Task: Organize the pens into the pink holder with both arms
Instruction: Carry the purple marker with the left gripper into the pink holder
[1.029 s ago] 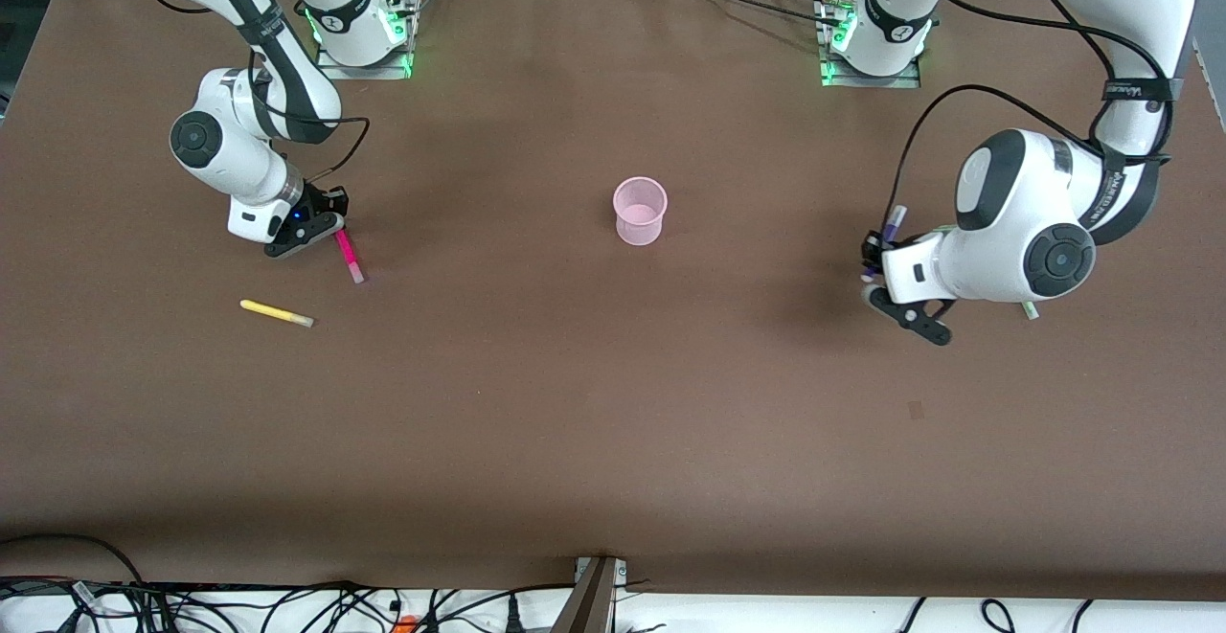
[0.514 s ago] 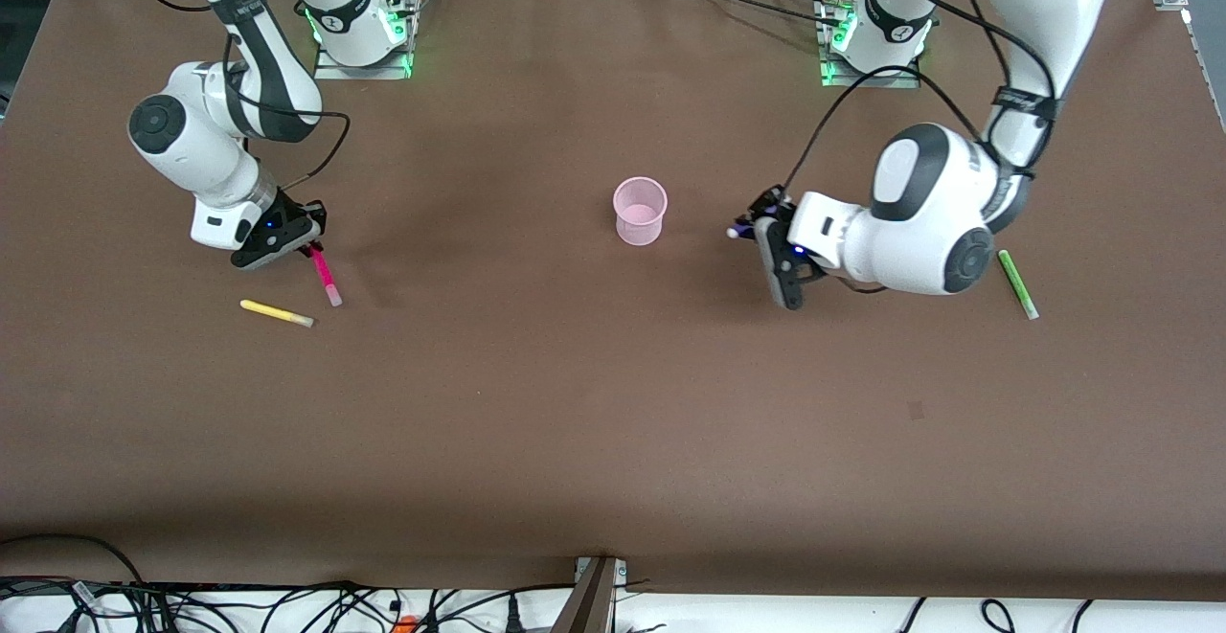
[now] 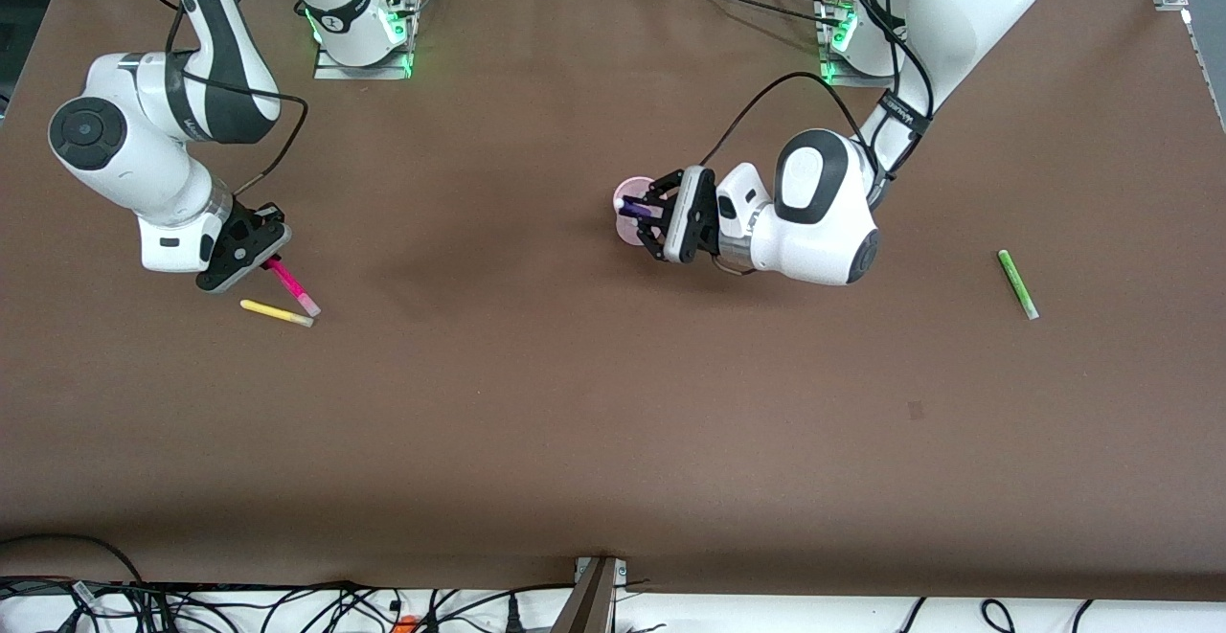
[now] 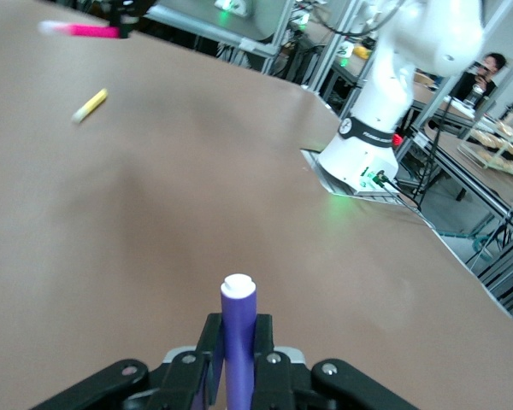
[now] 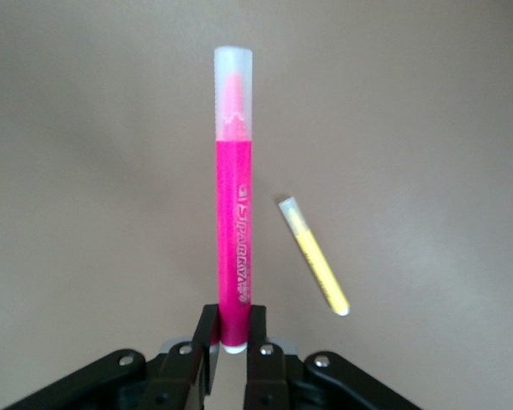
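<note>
My left gripper [image 3: 647, 215] is shut on the dark purple pen [image 3: 634, 204] and holds it level over the pink holder [image 3: 624, 229], which it partly hides. In the left wrist view the purple pen [image 4: 238, 333] sticks out between the fingers, pale tip forward. My right gripper [image 3: 269, 263] is shut on the magenta-pink pen [image 3: 293, 289], held slanted high above the table beside the yellow pen [image 3: 276, 313]. The right wrist view shows the pink pen [image 5: 235, 222] clamped at its end and the yellow pen [image 5: 314, 267] beside it. The green pen [image 3: 1017, 283] lies toward the left arm's end.
The brown table [image 3: 594, 403] stretches wide toward the front camera. Two white arm bases [image 3: 364, 30] with green lights stand along the edge farthest from the camera. Cables hang along the nearest edge.
My left arm swung from near the green pen to over the pink holder, carrying the purple pen. My right gripper carried the pink pen toward the yellow pen and the right arm's end.
</note>
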Tool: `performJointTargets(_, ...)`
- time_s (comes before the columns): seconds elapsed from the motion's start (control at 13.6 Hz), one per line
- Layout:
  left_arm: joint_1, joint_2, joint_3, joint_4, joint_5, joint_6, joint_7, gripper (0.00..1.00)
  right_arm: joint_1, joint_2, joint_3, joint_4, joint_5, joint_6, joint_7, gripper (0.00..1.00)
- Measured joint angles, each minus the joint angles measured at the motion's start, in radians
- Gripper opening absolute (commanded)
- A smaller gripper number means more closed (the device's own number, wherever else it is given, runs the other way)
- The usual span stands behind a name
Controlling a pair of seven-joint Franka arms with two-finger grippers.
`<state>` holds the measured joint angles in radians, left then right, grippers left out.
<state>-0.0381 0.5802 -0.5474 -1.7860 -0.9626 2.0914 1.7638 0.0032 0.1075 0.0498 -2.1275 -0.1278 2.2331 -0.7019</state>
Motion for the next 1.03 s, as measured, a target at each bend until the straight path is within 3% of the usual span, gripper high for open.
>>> performJointTargets(0.37,-0.015,0.004,-0.023,-0.05,-0.053,0.0,0.208,0.0,0.025,0.002,0.014,0.059,-0.038,-0.06,-0.002,0.0)
performJointTargets(0.44,-0.016,0.005,-0.023,-0.063,-0.054,0.0,0.233,0.06,0.025,0.003,0.014,0.059,-0.039,-0.06,-0.003,0.0)
performJointTargets(0.51,-0.016,0.005,-0.023,-0.075,-0.054,0.0,0.248,0.99,0.025,0.004,0.014,0.059,-0.04,-0.06,-0.003,0.0)
performJointTargets(1.03,-0.004,0.004,-0.023,-0.081,-0.054,-0.002,0.268,1.0,0.027,0.005,0.014,0.059,-0.057,-0.062,-0.007,0.0)
